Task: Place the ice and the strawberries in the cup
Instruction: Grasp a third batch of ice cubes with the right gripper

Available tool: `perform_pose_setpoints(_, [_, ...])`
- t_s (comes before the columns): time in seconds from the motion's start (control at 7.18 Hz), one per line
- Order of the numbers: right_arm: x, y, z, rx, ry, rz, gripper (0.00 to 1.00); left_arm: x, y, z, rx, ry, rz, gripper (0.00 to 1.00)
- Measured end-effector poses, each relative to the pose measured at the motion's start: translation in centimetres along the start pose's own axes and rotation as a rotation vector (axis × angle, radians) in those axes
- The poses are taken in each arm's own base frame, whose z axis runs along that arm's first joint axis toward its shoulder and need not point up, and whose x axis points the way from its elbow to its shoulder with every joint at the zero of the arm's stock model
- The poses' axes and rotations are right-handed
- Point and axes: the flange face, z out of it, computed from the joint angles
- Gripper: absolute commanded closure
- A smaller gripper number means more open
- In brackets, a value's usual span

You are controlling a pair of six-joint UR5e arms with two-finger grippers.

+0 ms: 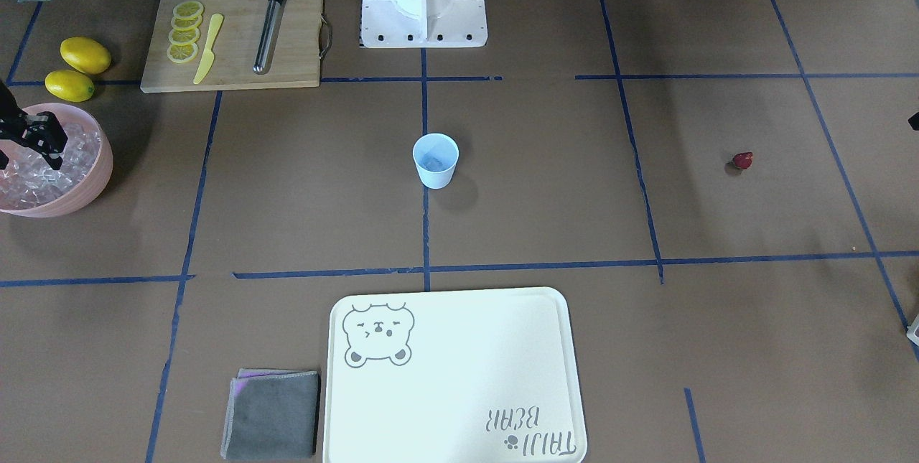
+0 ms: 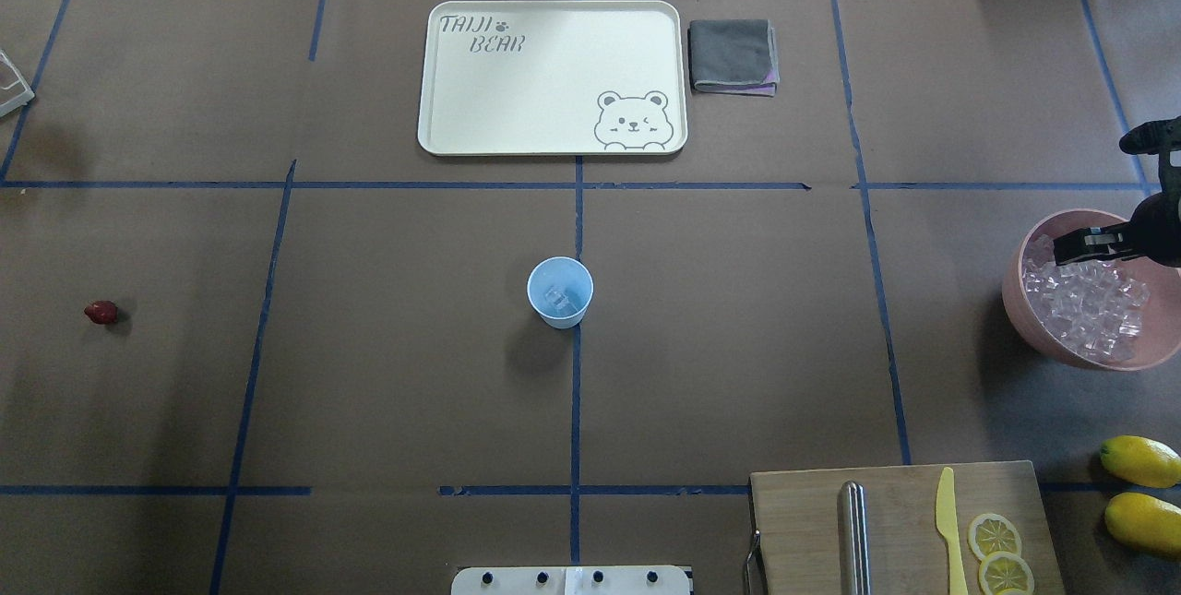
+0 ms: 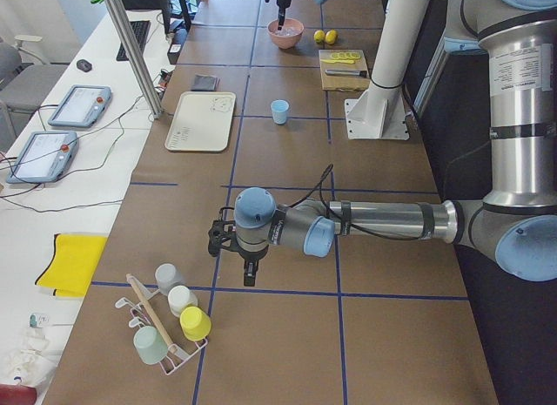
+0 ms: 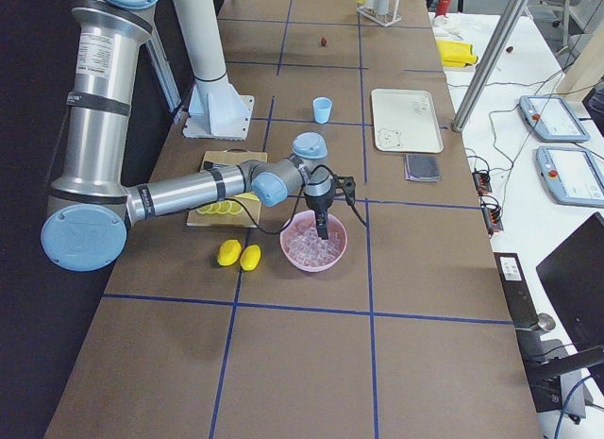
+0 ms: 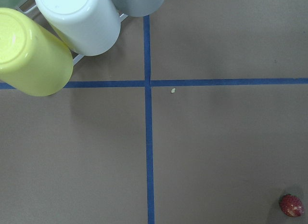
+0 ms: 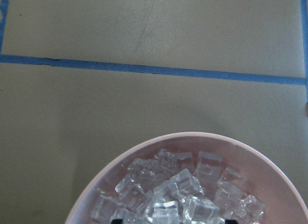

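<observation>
The right gripper (image 1: 29, 156) hangs low over the pink bowl (image 1: 90, 186), its fingers spread wide either side of the heaped ice (image 6: 178, 195). The cup (image 2: 559, 292) stands upright at the table's centre with a few cubes inside (well apart from the bowl), and the strawberry (image 2: 101, 312) lies alone on the table, far out on the left arm's side. The left gripper (image 3: 249, 273) hovers above the table there, and its jaws are wide apart.
</observation>
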Motion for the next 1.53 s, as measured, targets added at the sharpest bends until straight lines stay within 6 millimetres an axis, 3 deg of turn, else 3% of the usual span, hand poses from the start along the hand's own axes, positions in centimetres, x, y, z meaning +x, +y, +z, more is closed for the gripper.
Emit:
perform_pose_setpoints(0.84, [-0.6, 0.5, 1.6, -0.026, 0.003, -0.022, 0.37, 0.1, 0.0, 0.0, 0.001, 0.0, 0.002, 0.0])
perform_pose_setpoints(0.97, [-0.7, 0.3, 2.1, -0.029, 0.006, -0.024, 0.43, 0.0, 0.0, 0.0, 0.001, 0.0, 0.001, 0.0])
perform_pose_setpoints(1.11, [-0.9, 0.1, 2.3, -0.029, 0.005, -0.026, 0.54, 0.1, 0.0, -0.1, 0.002, 0.0, 0.002, 0.0])
perform_pose_setpoints(1.39, [-1.0, -0.1, 2.3, -0.026, 0.003, -0.026, 0.89, 0.1, 0.0, -0.1, 0.003, 0.001, 0.003, 0.0])
perform_pose_setpoints(1.53, [-1.0, 0.0, 2.2, -0.025, 0.002, -0.026, 0.98, 0.2, 0.0, -0.2, 0.003, 0.001, 0.002, 0.0])
